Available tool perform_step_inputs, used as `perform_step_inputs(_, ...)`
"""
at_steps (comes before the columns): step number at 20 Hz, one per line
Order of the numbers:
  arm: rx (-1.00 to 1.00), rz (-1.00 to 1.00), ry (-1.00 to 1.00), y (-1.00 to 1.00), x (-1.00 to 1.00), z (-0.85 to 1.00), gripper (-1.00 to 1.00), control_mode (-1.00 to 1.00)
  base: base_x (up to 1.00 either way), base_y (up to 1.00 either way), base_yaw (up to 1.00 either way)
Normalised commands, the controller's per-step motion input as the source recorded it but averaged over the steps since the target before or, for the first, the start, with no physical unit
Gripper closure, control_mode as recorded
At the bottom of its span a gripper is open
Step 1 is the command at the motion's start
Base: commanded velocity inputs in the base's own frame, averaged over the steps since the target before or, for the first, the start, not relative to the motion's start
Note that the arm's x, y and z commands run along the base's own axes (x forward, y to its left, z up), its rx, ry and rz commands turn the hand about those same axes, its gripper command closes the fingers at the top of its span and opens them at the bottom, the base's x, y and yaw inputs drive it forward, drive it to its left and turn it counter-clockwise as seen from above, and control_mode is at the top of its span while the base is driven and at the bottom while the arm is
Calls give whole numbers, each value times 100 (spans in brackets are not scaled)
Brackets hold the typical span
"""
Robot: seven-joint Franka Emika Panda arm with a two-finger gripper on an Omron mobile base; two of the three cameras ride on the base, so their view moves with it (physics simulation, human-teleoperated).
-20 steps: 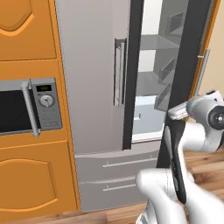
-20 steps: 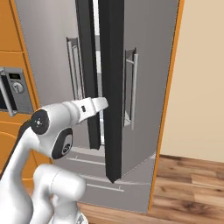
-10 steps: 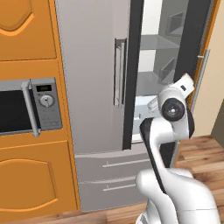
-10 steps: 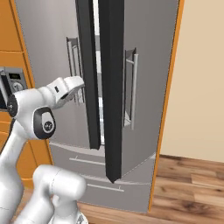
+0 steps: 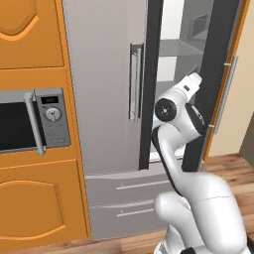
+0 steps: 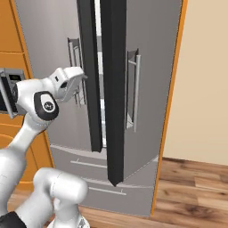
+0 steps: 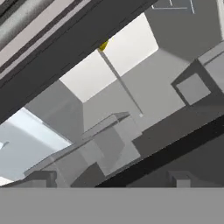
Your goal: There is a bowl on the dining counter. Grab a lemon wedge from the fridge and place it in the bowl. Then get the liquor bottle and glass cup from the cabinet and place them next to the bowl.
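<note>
Having swung leftward, arm (image 5: 173, 149) now nearer open fridge (image 5: 188, 74).

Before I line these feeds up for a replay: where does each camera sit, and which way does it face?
Left base view: behind the arm's left, facing the microwave and the open fridge; arm at lower right.
Right base view: behind its right, facing the open fridge door; arm at lower left.
Hand view: on the hand, rolled, looking into the fridge at a small yellow patch.
Both base views share fridge and arm.
</note>
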Motion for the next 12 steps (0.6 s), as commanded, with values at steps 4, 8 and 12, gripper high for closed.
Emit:
perform_step_inputs(4, -3, -11, 13, -3, 58, 0, -100, -100, 0, 0, 0)
perform_step_inputs(8, 0, -9, 13, -37, 30, 0, -100, -100, 0, 0, 0)
perform_step_inputs(12, 0, -8, 12, -56, 20, 0, -100, -100, 0, 0, 0)
